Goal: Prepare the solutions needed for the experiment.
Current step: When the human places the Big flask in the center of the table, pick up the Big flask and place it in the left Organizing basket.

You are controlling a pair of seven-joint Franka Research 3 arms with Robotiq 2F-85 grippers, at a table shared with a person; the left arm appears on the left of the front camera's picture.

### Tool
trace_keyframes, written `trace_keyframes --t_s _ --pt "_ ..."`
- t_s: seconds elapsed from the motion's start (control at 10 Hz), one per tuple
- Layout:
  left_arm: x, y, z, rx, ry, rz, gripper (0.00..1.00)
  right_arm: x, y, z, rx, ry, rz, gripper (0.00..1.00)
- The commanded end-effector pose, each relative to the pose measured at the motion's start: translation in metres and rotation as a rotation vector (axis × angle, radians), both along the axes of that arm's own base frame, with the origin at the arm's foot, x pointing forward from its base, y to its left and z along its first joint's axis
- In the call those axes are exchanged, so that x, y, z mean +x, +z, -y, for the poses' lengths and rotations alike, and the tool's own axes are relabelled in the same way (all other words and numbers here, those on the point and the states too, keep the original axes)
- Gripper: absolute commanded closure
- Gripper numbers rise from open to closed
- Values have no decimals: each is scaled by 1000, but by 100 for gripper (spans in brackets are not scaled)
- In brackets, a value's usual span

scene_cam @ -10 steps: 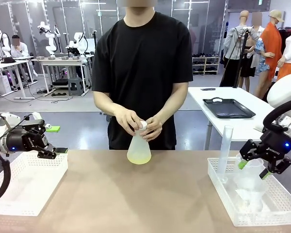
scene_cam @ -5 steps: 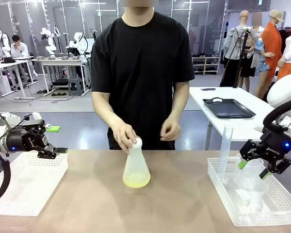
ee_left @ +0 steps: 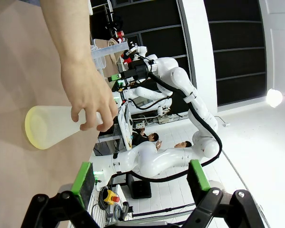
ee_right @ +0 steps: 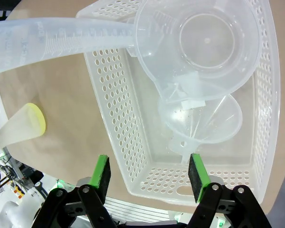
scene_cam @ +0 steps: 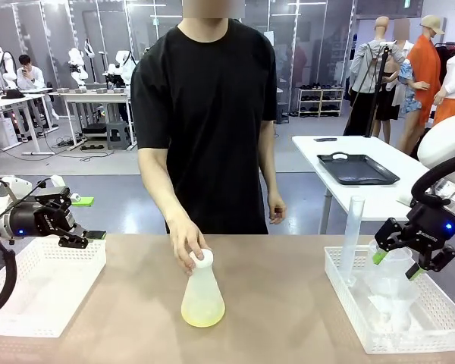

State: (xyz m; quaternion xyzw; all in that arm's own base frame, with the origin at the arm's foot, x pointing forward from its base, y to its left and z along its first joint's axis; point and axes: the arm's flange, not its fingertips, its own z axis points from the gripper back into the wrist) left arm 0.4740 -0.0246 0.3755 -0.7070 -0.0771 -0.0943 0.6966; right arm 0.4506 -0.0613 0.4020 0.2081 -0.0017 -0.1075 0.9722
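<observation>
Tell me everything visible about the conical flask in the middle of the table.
The conical flask looks like frosted, translucent plastic, wide-based with a narrow neck closed by a white cap. A shallow pale yellow solution lies in its base. It stands on the tan table, mid-table, the person's hand gripping its neck.

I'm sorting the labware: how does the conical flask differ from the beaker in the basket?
The flask stands on the table, a person's hand on its neck; the beaker sits in the right basket. The flask holds a shallow yellow solution; the beaker shows no liquid. Both are translucent plastic.
</observation>
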Motion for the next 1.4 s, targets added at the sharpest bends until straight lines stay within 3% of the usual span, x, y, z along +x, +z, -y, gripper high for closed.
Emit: trace_keyframes --t_s 0.0,0.2,0.4,0.7,0.8,1.0,1.3 --pt "2 2 2 -11 13 3 0 -10 19 -13 -11 30 71 17" --pt "2 2 2 -11 13 3 0 -29 48 -38 54 87 157 17" --pt "2 2 2 -11 13 3 0 -44 66 -58 291 174 219 17" --pt "2 2 2 -11 13 3 0 -52 78 -59 709 176 281 17" --pt "2 2 2 -11 13 3 0 -51 75 -57 739 155 295 17" --pt "2 2 2 -11 13 3 0 -52 71 -55 912 163 248 17" --pt "2 2 2 -11 13 3 0 -52 66 -51 1023 166 202 17"
